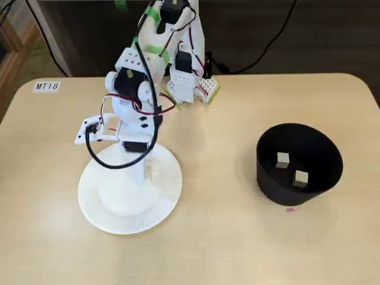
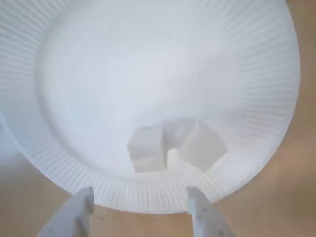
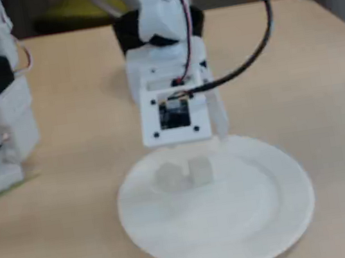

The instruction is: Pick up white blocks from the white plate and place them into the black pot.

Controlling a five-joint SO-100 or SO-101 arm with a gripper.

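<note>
Two white blocks (image 2: 148, 148) lie side by side on the white plate (image 2: 256, 74), with a narrow gap between them in the wrist view; the left one sits square to that camera, the right one (image 2: 202, 145) is turned so a corner faces the lens. Being cubes, neither has a long axis to speak of. In a fixed view the same pair (image 3: 182, 174) shows as two pale, blurred lumps at the far part of the plate (image 3: 270, 218), just in front of the wrist camera housing.

Two more blocks rest on the floor of the black pot (image 1: 323, 154), one farther (image 1: 282, 158) and one nearer (image 1: 301, 177), set apart from each other. The pot stands upright at the right of the table (image 1: 225, 237), well apart from the plate (image 1: 101, 205) at the left.

The gripper (image 2: 140, 205) hangs above the plate's rim with its jaws spread and nothing between them; the fingers (image 2: 79, 212) are cut off by the lower edge of the wrist view. In the fixed view from above, the arm covers the plate's blocks only in part.

A label (image 1: 47, 86) at the table's far left corner reads "MT18". A small pink mark (image 1: 290, 209) lies on the table just near the pot.
</note>
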